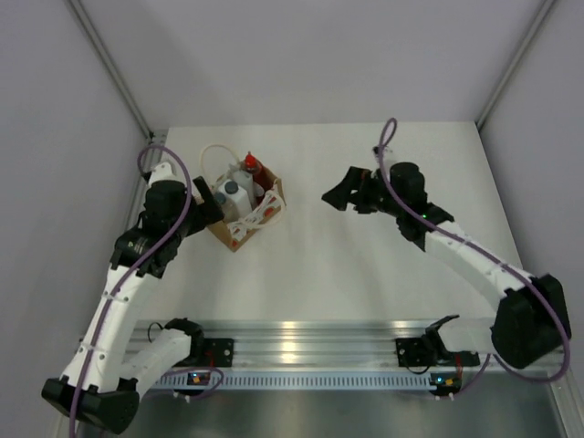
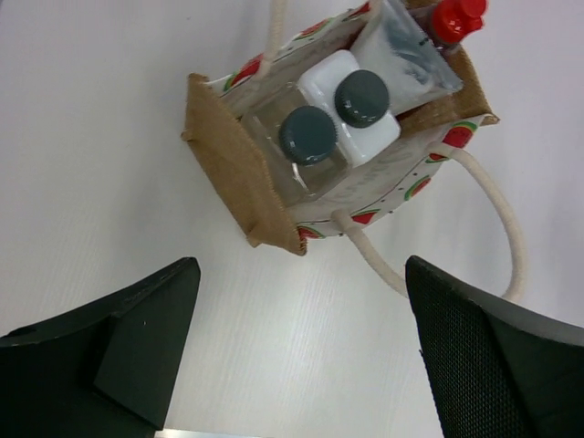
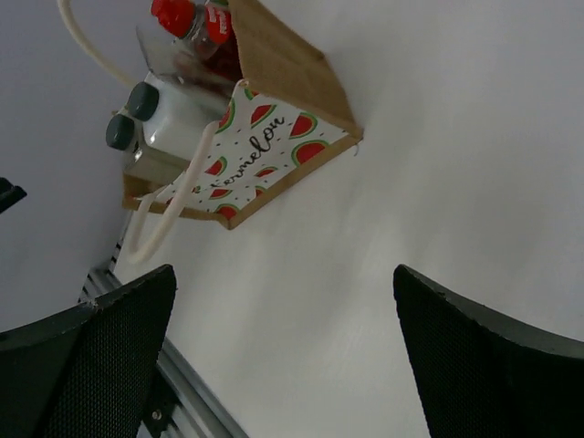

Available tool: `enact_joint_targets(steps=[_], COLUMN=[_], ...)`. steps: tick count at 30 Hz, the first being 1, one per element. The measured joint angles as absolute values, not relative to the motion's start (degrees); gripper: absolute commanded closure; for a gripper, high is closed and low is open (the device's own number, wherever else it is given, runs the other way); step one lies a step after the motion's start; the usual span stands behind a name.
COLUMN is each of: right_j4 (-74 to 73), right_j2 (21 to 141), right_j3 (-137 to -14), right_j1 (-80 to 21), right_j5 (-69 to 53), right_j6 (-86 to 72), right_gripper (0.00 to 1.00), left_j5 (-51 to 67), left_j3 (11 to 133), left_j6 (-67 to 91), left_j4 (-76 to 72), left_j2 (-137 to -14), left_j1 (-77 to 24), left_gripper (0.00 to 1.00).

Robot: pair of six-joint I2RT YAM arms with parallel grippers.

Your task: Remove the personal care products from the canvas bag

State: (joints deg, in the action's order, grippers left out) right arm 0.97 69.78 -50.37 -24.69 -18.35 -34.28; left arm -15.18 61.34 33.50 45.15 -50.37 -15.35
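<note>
My left gripper (image 2: 306,324) and right gripper (image 3: 283,351) both gape wide, and the tan canvas bag with white rope handles (image 1: 258,218), upper left in the top view, packs the clear dark-capped bottle (image 2: 307,135), white dark-capped bottle (image 2: 362,99), slim red bottle (image 2: 456,16) and silvery-grey pouch (image 2: 399,55) tight, so I fear one pull tips it.

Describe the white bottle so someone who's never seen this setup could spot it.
On the left half of the table stands a small tan canvas bag with watermelon prints and rope handles. Inside, two dark-capped bottles stand side by side; the white bottle is the opaque one, between the clear bottle and the silvery pouch.
</note>
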Motion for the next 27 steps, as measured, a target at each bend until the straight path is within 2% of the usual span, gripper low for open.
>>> enact_joint_targets(steps=[4, 8, 11, 15, 16, 18, 22, 27], right_j4=[1.0, 0.4, 0.4, 0.6, 0.7, 0.4, 0.2, 0.4], right_j2=[82.5, 89.8, 94.0, 101.8, 104.0, 107.7, 115.0, 118.0], right_j3=[-59.2, -69.2, -75.4, -82.9, -84.4, -86.4, -89.4, -89.2], right_j1=[-31.7, -37.3, -38.9, -38.7, -38.7, -38.7, -38.5, -38.3], right_j5=[-19.7, -14.8, -10.5, -7.4, -7.0, -7.0, -8.0, -10.0], right_j6=[-34.7, -32.9, -32.5, -32.5, -32.4, -32.2, -31.0, -31.1], right_gripper=[0.01, 0.01, 0.07, 0.23, 0.24, 0.26, 0.4, 0.48], left_j5=[-10.7, -8.8, -9.6, -11.6, -11.8, -11.8, -11.5, -12.5], left_j3=[65.2, 68.2, 70.1, 72.1, 72.7, 74.1, 77.3, 77.7], left_j6=[30.8, 30.7, 32.4, 34.5, 34.8, 35.1, 34.9, 34.5], left_j4=[44.2, 43.8, 43.6, 43.7, 43.7, 43.7, 43.4, 43.4], left_j2=[-54.8, -58.5, -61.1, -63.4, -64.0, -65.3, -68.5, -71.6], left_j1=[-15.4, -15.4, -15.4, -15.4, -15.4, -15.4, -15.8, -17.2], left_gripper=[0.02, 0.09, 0.09, 0.1, 0.1, 0.1, 0.11, 0.14])
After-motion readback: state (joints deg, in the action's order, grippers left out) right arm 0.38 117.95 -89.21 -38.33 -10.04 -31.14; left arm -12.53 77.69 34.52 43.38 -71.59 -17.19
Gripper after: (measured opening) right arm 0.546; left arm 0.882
